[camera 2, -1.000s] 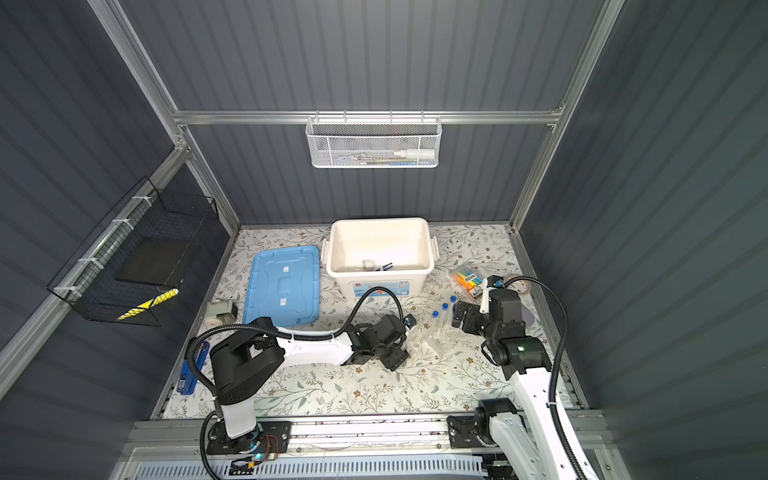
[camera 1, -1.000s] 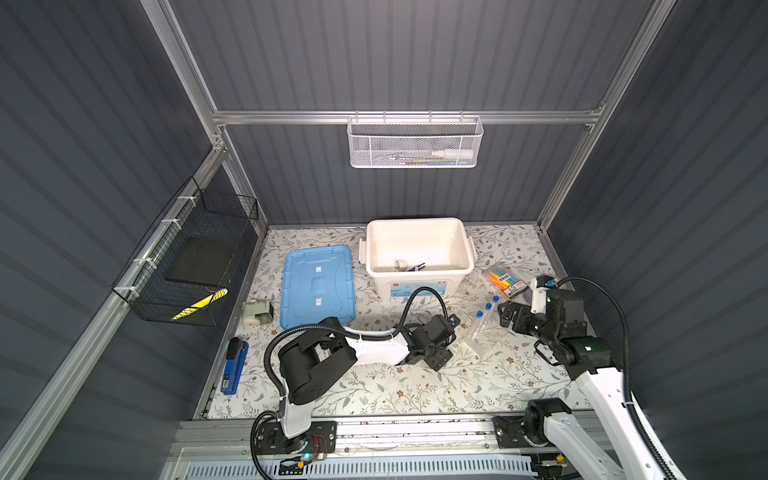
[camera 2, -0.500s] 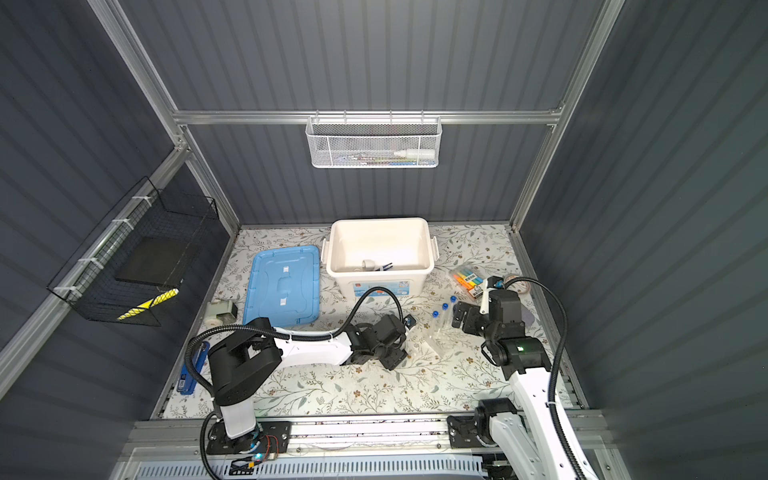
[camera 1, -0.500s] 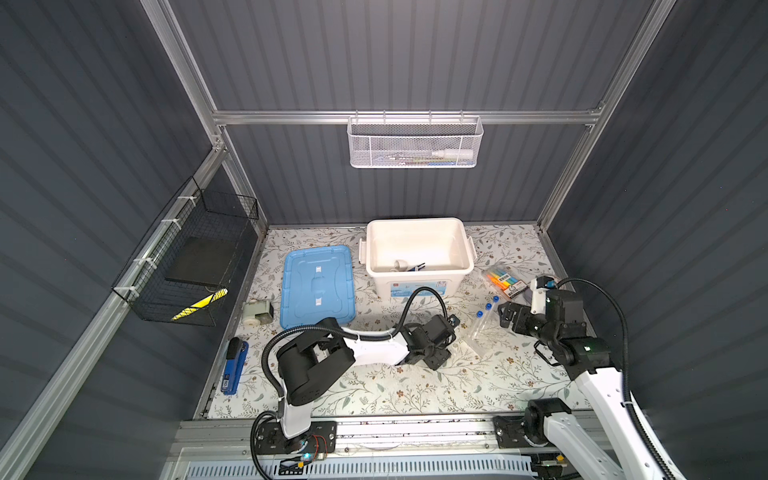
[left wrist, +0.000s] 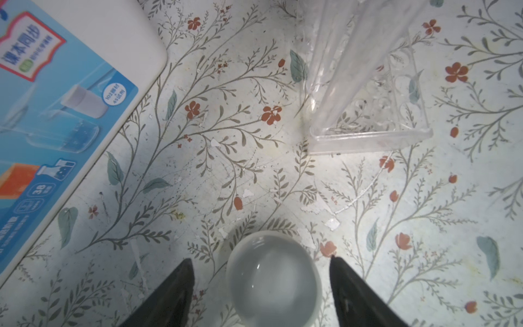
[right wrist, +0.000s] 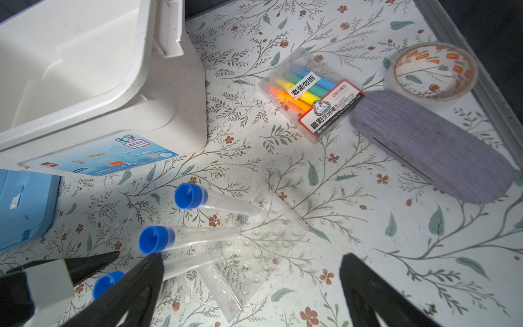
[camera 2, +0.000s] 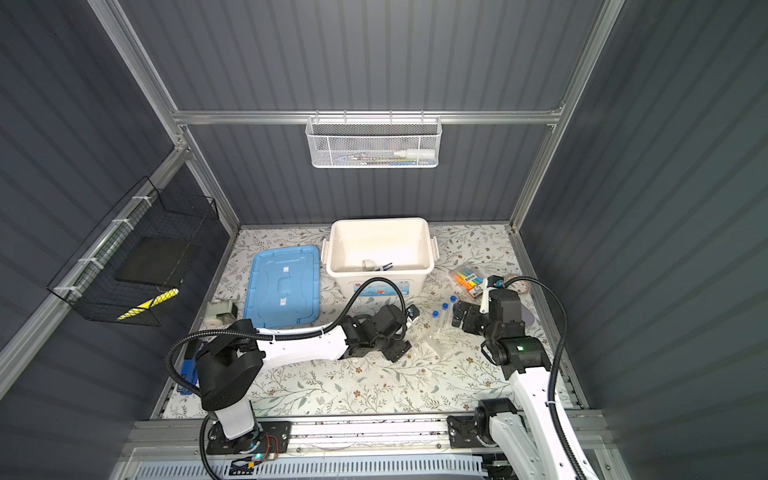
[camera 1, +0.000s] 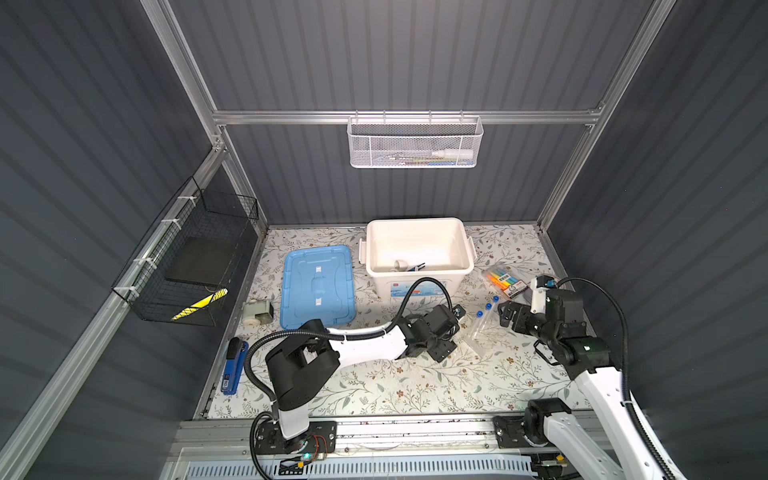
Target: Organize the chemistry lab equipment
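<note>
Little has moved in the last second: the left arm's elbow has swung a touch outward, and the right arm sits where it was.

The left gripper [left wrist: 261,261] stands open over the small white dish [left wrist: 273,279]. The dish rests on the mat between the two fingers with a gap on either side, narrower on one side than the other. It is round, so no long axis sets the wrist angle. The coming move looks like a straight closing on the rim, and the left arm is plainly the nearer one.

The right gripper [right wrist: 253,257] is spread wide and holds nothing. It hovers over the clear plastic rack [right wrist: 254,249], which stands with three blue-capped tubes [right wrist: 209,202] upright in it.

The floral mat [left wrist: 226,158] is flat and scuffed, so a smooth dish may slide rather than lift. Room is fair: the rack is near the dish but apart from it, and the white bin [camera 1: 417,220] stands behind the gripper. Dark blue tweezers [camera 1: 419,266] and a small white piece already lie in the bin. The blue lid [camera 1: 318,286] lies beside the bin — off, so the way in is open.
</note>
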`<state>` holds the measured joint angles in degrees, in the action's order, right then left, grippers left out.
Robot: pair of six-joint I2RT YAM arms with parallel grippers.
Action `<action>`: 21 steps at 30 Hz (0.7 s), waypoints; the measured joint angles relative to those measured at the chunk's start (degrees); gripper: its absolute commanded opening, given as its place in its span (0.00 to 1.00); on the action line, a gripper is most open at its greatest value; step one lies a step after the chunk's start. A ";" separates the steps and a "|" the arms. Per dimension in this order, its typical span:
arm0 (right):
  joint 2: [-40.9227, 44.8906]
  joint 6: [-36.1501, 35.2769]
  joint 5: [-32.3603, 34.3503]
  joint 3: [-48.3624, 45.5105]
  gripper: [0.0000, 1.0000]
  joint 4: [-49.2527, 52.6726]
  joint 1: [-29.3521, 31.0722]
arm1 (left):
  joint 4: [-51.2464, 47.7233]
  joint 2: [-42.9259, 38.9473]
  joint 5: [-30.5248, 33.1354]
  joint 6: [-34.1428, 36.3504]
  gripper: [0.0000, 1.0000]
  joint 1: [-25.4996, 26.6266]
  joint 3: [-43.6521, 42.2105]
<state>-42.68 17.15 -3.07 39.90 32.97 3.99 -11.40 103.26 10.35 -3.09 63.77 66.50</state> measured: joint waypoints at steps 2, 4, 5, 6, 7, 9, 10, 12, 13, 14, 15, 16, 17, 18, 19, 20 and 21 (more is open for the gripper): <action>0.00 0.00 -0.04 0.00 0.99 0.04 -0.02 | -0.44 0.00 -0.81 0.13 0.89 -0.13 -0.02; 0.00 -0.02 -0.07 0.00 0.99 0.09 -0.07 | -0.50 0.00 -1.90 0.63 0.94 -0.42 -0.17; 0.02 -0.04 -0.13 0.00 0.99 0.09 -0.09 | -0.59 0.00 -2.43 1.05 0.95 -0.50 -0.28; 0.04 -0.13 -0.24 0.02 0.99 0.09 -0.09 | -0.70 0.00 -3.23 1.73 0.96 -0.79 -0.46; 0.09 -0.24 -0.35 0.02 0.99 0.11 -0.09 | -0.96 0.00 -4.17 2.54 0.96 -1.11 -0.59; 0.09 -0.26 -0.46 0.02 0.99 0.13 -0.09 | -1.57 0.02 -6.32 4.09 0.95 -2.14 -0.61; 0.09 -0.26 -0.48 0.02 0.99 0.15 -0.09 | -1.79 0.02 -7.52 5.03 0.95 -2.91 -0.59; 0.09 -0.24 -0.59 0.02 0.99 0.26 -0.09 | -2.47 0.04 -9.27 6.93 0.96 -4.37 -0.59; 0.09 -0.24 -0.61 0.02 0.99 0.35 -0.09 | -2.93 0.13 -10.23 8.09 0.96 -5.03 -0.57; 0.09 -0.24 -0.61 0.02 0.99 0.42 -0.09 | -3.32 0.24 -11.10 9.18 0.96 -5.51 -0.55; 0.09 -0.24 -0.59 0.02 0.99 0.48 -0.09 | -4.00 0.42 -11.98 10.43 0.96 -6.08 -0.44; 0.13 -0.24 -0.59 0.02 0.99 0.55 -0.09 | -4.68 0.72 -12.79 11.78 0.97 -6.54 -0.17; 0.15 -0.24 -0.57 0.02 0.99 0.57 -0.09 | -5.27 1.05 -13.46 12.87 0.97 -6.75 0.15; 0.24 -0.22 -0.57 0.02 0.99 0.63 -0.09 | -6.01 1.62 -14.25 14.16 0.97 -6.78 0.72; 0.33 -0.20 -0.55 0.02 0.99 0.74 -0.09 | -6.73 2.34 -15.10 15.37 0.97 -6.75 1.40; 0.37 -0.15 -0.52 0.02 0.99 0.87 -0.09 | -7.23 3.13 -15.87 16.35 0.97 -6.73 2.05; 0.48 -0.02 -0.39 0.02 0.99 1.01 -0.09 | -7.54 4.00 -16.68 17.38 0.97 -6.71 2.67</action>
<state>-42.19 17.12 -3.46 39.92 33.98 3.90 -18.94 107.26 -6.33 14.28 57.06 69.17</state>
